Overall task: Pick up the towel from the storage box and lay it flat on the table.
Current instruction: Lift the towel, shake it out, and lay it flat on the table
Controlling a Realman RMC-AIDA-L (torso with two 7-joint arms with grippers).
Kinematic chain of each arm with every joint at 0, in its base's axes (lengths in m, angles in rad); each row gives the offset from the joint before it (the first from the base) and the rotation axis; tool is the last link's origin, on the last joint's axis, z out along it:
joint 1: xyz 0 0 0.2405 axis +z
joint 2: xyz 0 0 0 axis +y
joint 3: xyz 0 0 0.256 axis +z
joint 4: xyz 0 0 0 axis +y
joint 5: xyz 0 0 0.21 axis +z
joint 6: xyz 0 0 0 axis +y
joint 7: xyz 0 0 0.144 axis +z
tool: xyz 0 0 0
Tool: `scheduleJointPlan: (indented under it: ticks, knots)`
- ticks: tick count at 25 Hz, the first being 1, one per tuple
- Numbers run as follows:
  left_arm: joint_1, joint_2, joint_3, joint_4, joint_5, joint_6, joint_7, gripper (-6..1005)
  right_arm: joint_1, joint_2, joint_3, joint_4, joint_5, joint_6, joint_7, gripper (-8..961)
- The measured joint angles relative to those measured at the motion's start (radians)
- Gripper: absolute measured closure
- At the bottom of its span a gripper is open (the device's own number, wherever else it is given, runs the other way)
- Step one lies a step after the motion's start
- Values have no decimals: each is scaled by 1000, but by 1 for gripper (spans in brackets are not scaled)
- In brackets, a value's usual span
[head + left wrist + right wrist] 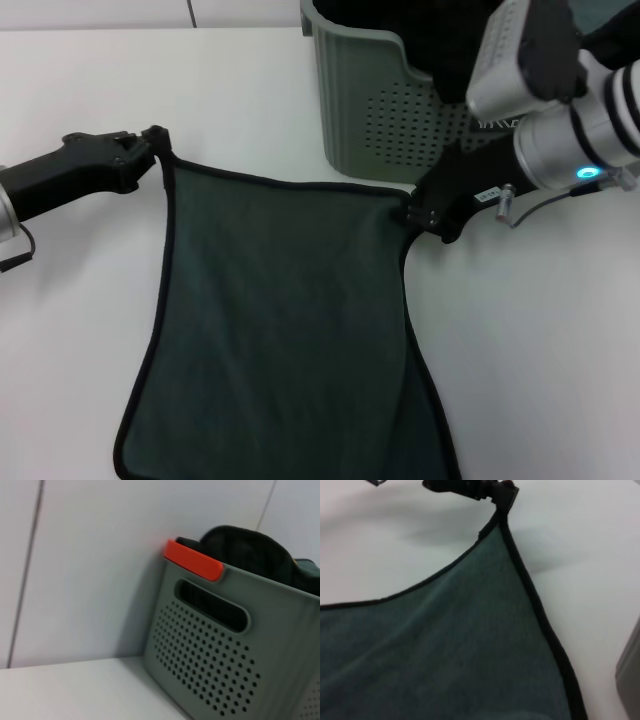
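The white bench (250,90) carries everything here, a single flat top running out past the side and near edges of the head view, with its far edge against a wall. Spread over its near half is the one towel (290,340), dark grey-green and fleecy with black stitched edging, stretched between the two arms at its far corners and trailing toward the robot, where its near part lies on the bench. In the right wrist view the cloth rises to a taut point at the far corner, so that end is lifted off the surface.

One storage box (375,110) stands at the far right of the bench, just beyond the towel's far edge and apart from it. It is pale grey-green with rows of small round holes; the left wrist view shows a slot handle and an orange tab on its rim, with dark cloth (245,542) heaped inside. A dark label with pale lettering sits on its side, mostly hidden by the right arm and not readable.

The left gripper (155,143) has its fingers closed narrowly on the towel's far left corner. The right gripper (418,212), just in front of the box, pinches the far right corner the same way.
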Motion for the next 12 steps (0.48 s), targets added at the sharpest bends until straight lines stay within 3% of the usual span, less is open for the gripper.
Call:
scheduleJointPlan:
  ticks: [12]
  knots:
    - [1, -1, -20, -3, 11, -7, 7, 966, -30, 2, -175, -139, -133, 115, 77, 912]
